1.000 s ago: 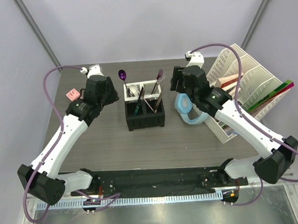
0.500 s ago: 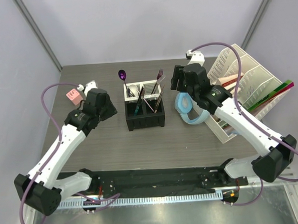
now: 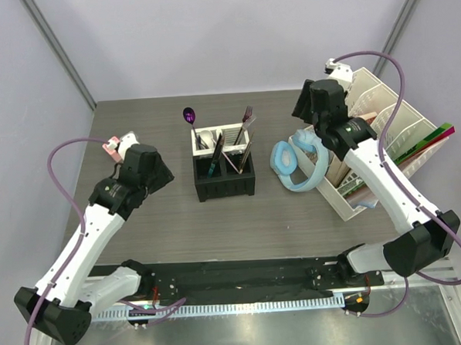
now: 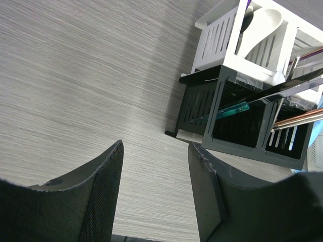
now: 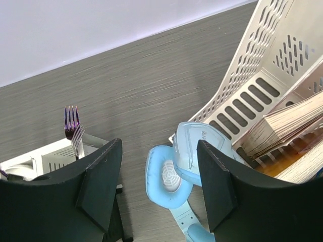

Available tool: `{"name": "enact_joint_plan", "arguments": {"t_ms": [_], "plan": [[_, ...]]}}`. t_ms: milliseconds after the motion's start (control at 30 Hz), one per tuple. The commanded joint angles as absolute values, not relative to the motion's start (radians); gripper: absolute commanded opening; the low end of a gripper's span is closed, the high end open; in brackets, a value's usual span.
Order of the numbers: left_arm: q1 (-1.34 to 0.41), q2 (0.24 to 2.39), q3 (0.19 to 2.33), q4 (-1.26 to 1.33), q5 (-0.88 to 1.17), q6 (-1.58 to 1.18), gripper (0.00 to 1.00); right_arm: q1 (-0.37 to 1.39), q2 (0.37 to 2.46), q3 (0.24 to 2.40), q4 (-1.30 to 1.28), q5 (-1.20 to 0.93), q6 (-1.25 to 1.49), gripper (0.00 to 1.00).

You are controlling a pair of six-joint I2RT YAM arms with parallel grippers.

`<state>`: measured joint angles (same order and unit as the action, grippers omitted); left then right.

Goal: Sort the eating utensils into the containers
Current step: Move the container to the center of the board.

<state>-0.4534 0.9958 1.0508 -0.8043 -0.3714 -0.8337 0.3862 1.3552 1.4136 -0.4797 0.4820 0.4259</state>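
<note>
The black caddy of containers [image 3: 224,171] stands mid-table with the eating utensils upright in it. A purple spoon [image 3: 189,114], forks [image 3: 247,114] and a white soup spoon [image 3: 205,138] poke out. The left wrist view shows the caddy [image 4: 242,121], the soup spoon [image 4: 265,25], a green-patterned piece [image 4: 233,111] and a copper handle [image 4: 303,118]. My left gripper [image 3: 166,177] [image 4: 154,146] hangs open and empty over bare table left of the caddy. My right gripper [image 3: 306,108] [image 5: 159,143] is open and empty above the blue headphones, with a purple fork [image 5: 70,118] to its left.
Light blue headphones [image 3: 296,167] [image 5: 186,161] lie right of the caddy, one cup leaning on the big white slotted rack [image 3: 380,145] [image 5: 262,75], which holds books and folders. A small pink block [image 3: 111,146] sits at the far left behind my left arm.
My left arm has drawn back toward the near left, away from the caddy, its jaws a little wider. My right arm has swung right and back toward the rack.
</note>
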Motion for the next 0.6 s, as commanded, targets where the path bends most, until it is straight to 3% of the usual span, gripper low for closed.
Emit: {"name": "enact_joint_plan", "arguments": {"t_ms": [0, 167, 367, 567], "plan": [[-0.442, 1.057, 1.109, -0.802, -0.37, -0.813, 0.55, 0.364, 1.324, 1.391, -0.466, 0.424, 0.465, 0.66], [-0.422, 1.161, 1.172, -0.811, -0.347, -0.79, 0.51, 0.36, 1.368, 1.335, -0.466, 0.214, 0.462, 0.69], [-0.42, 1.195, 1.151, -0.747, -0.301, -0.776, 0.5, 0.36, 1.332, 1.186, -0.477, 0.236, 0.43, 0.65], [-0.417, 1.235, 1.144, -0.727, -0.253, -0.773, 0.49, 0.367, 1.367, 1.109, -0.472, 0.118, 0.417, 0.57]]}}
